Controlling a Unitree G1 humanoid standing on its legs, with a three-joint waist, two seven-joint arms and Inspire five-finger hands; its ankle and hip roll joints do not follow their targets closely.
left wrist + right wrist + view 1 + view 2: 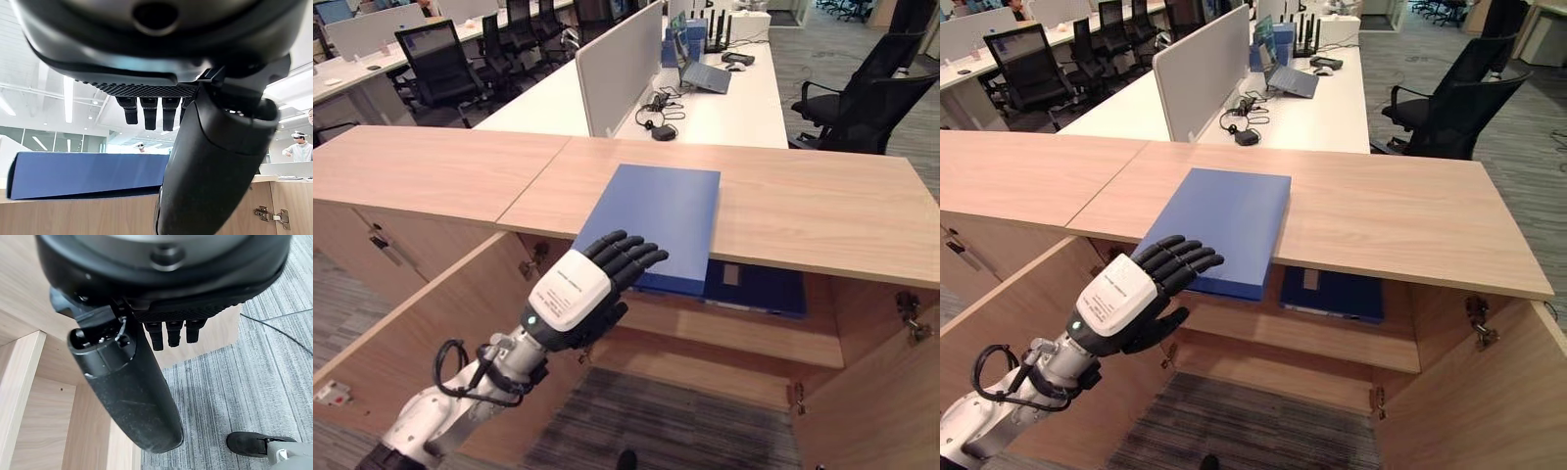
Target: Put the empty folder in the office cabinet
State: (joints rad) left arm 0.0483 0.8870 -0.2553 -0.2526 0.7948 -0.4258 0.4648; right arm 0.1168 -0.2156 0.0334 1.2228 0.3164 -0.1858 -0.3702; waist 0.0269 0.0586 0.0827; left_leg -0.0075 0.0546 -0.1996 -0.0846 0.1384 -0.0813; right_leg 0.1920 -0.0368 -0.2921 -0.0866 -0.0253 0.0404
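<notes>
Left hand [576,294] open beside flat blue folder [656,220]; overhangs cabinet top [822,211].

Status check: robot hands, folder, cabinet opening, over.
Left robot hand open, raised just short of the blue folder. Folder flat on the cabinet top, front edge overhanging. Right robot hand open, low by the floor. Another folder already on the shelf inside.

The blue folder [658,217] lies flat and closed on top of the wooden cabinet [822,211], its near edge jutting past the cabinet's front, just beyond the left hand's fingers [628,257]. The cabinet's doors stand open below.
</notes>
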